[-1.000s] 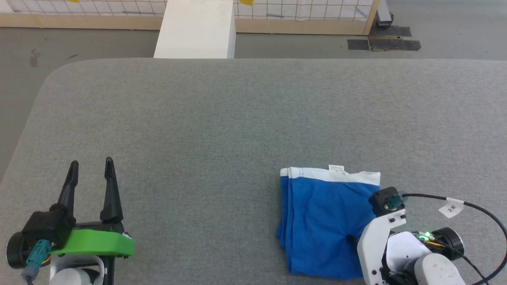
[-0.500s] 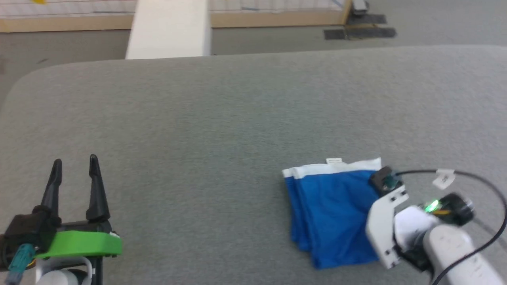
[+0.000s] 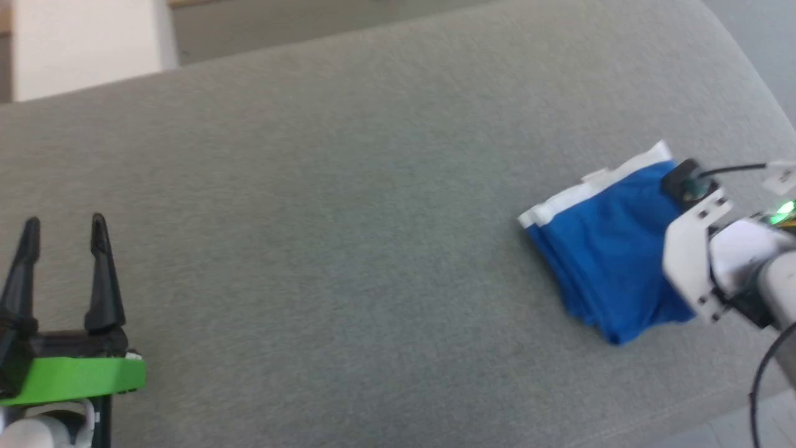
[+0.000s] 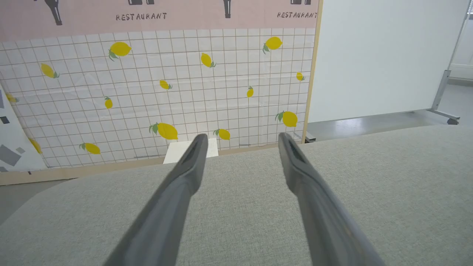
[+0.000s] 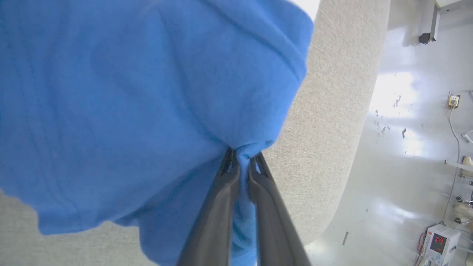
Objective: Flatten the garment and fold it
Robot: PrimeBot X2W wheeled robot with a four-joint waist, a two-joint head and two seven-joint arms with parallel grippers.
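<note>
Folded blue garment (image 3: 606, 261) at far right of grey table (image 3: 348, 205), near its edge, right end effector (image 5: 242, 159) pinched tight on a bunch of its blue fabric, left end effector (image 3: 64, 219) spread wide, empty, at lower left

Pink wall banner (image 4: 207, 18): is showing "RESTAURANT" twice in dark capitals.
White box on the floor (image 5: 440, 242): is glowing with red digits, too small for reading.
Cable tag (image 3: 780, 175): is blurring beyond reading.

garment (image 3: 606, 261) soft matt blue cloth, creased, table (image 3: 348, 186) coarse grey woven fabric, matt, left gripper (image 3: 64, 219) matt black plastic on smooth green plastic mount (image 3: 74, 376), floor (image 5: 406, 129) glossy, smooth
</note>
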